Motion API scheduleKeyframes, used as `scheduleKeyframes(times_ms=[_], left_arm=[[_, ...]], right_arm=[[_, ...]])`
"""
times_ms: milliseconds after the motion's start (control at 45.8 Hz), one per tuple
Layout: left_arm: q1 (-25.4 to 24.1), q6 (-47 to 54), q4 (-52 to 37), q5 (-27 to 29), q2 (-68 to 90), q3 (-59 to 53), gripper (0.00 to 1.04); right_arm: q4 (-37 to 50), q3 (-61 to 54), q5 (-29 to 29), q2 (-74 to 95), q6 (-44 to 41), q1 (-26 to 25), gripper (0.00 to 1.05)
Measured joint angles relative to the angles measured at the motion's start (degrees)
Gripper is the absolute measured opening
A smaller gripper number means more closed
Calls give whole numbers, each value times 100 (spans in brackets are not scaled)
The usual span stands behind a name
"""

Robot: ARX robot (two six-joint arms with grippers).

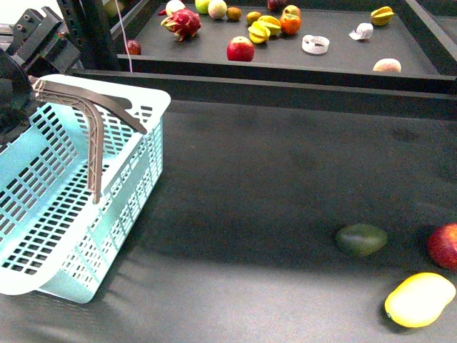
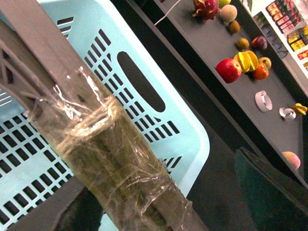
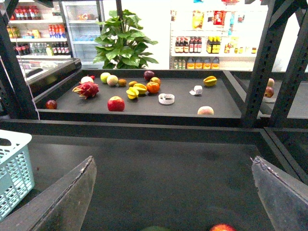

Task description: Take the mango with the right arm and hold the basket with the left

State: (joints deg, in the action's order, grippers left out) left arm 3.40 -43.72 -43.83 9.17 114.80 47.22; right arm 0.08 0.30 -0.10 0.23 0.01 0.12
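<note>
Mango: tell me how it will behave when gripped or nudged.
The mango looks smooth-skinned, so it may slip under a pinch. Oval and lying on the flat table, it could roll or swivel if pushed. It looks plump, so probably heavyish.

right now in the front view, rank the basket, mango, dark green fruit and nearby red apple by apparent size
1. basket
2. mango
3. dark green fruit
red apple is cut off by the frame edge, so unranked.

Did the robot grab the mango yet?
Not yet. The left gripper is at the handle of the basket, which sits tilted, so holding looks underway. The mango lies untouched on the table; the right gripper is open and empty. Grabbing is left.
</note>
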Motion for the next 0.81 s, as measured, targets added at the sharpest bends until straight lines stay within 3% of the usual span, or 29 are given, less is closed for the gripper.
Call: scheduleKeyframes(times_ms=[109,372,809], left_arm=[[192,-20,278,140,107,83,55],[509,59,533,-15,-214,-192,24],[1333,1224,533,-1158,-2647,-2129,23]], right_arm=[[0,0,2,0,0,0,96],[0,0,2,0,-2,0,96],[0,0,2,0,-2,0,96]])
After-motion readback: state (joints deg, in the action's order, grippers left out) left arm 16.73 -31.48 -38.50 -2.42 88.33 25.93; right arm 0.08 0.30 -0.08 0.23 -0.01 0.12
